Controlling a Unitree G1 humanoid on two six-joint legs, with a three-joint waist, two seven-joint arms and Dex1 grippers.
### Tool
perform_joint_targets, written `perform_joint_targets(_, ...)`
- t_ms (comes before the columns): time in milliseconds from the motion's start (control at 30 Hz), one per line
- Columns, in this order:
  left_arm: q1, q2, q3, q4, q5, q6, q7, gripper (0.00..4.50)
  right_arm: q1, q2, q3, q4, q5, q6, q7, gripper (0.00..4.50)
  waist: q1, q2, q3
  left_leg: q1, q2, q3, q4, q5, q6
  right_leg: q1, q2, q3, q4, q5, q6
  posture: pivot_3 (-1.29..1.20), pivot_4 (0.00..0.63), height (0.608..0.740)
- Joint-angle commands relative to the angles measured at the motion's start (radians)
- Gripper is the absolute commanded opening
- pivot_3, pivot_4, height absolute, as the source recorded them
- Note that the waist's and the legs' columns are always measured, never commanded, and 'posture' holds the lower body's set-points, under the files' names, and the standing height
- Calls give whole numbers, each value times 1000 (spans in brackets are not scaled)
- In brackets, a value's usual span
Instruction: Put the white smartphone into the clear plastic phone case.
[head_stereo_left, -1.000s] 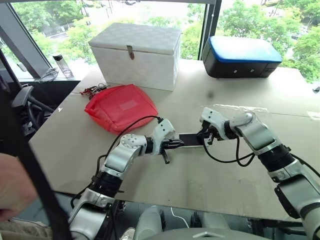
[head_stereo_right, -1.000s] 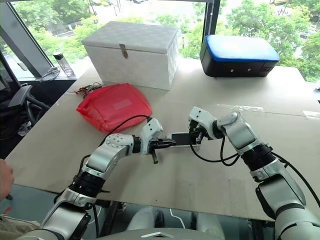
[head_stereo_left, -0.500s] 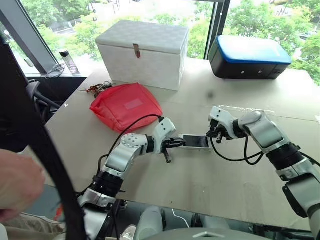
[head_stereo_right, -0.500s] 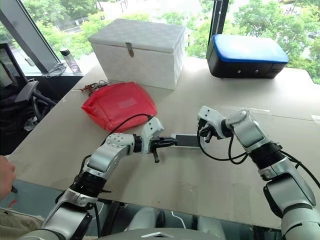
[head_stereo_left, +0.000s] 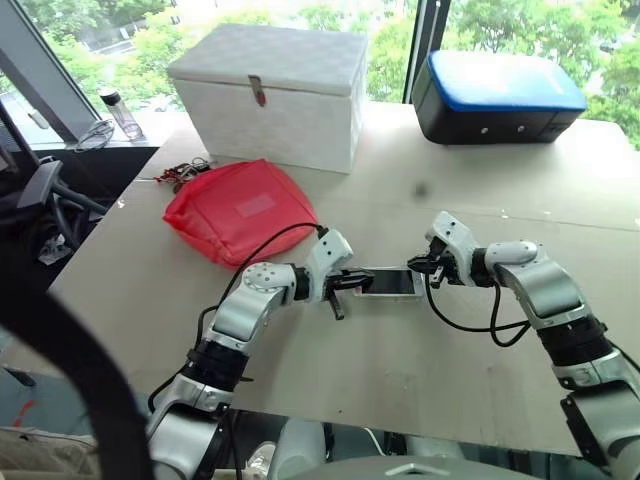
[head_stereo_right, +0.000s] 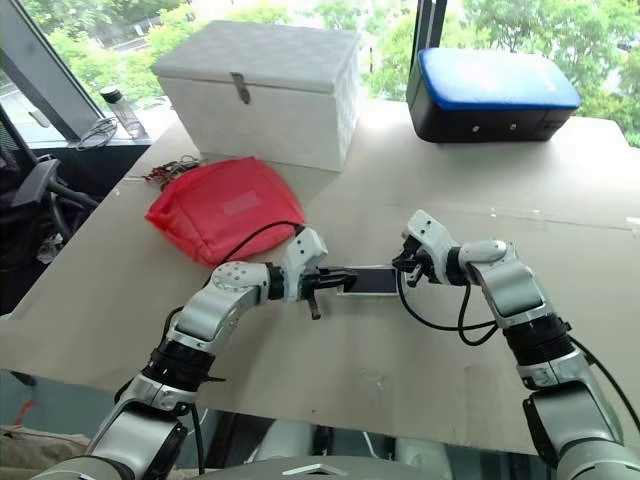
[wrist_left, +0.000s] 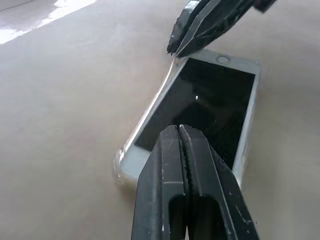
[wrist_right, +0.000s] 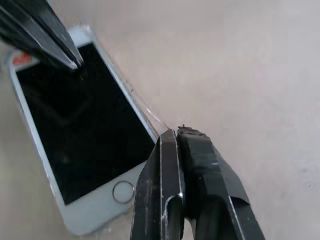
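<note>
The phone (head_stereo_left: 390, 283) lies screen-up on the table (head_stereo_left: 480, 370), apparently already inside the clear case (wrist_left: 119, 165), whose rim shows along its edge. The left gripper (head_stereo_left: 343, 283) and right gripper (head_stereo_left: 418, 267), jaws closed and empty, flank its ends, probably to press it home.

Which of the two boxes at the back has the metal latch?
The white box, behind the red pouch. It has a latch on its front; the black box beside it has a blue lid instead.
</note>
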Motion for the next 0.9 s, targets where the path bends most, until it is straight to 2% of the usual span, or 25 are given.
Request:
perform_joint_targets(33,27,-1,-21,14,12,13,5,19,5,-9,-69,-109,53,28,-37,0,-3,2,10,0,0,0,1,0,0,-1,2,0,2,0,1,0,150,740)
perform_joint_targets(267,24,-9,-18,18,10,1,12,19,56,-144,-77,-316,141,126,18,0,10,5,23,-5,0,-2,6,0,0,-2,7,-4,4,-4,8,0,150,740)
perform_joint_targets(367,24,-14,-15,16,8,-4,14,19,78,-185,-84,-384,185,165,23,0,13,4,24,-12,0,-4,13,0,0,-4,8,-5,4,-5,11,0,150,740)
perform_joint_targets(500,27,-17,-13,11,7,-7,16,19,126,-253,-56,-467,234,222,38,0,24,1,27,-12,-3,-6,13,0,0,-4,9,-6,4,-5,11,0,150,740)
perform_joint_targets(700,32,-15,-12,3,8,-9,14,19,162,-303,42,-427,187,209,0,0,24,0,28,-12,-4,-10,13,0,1,-4,10,-7,5,-5,12,0,150,740)
perform_joint_targets(900,32,-10,-17,-4,11,-10,8,19,139,-321,124,-338,150,186,8,0,25,-1,28,-11,-8,-18,15,0,0,0,10,-9,7,-5,12,0,150,740)
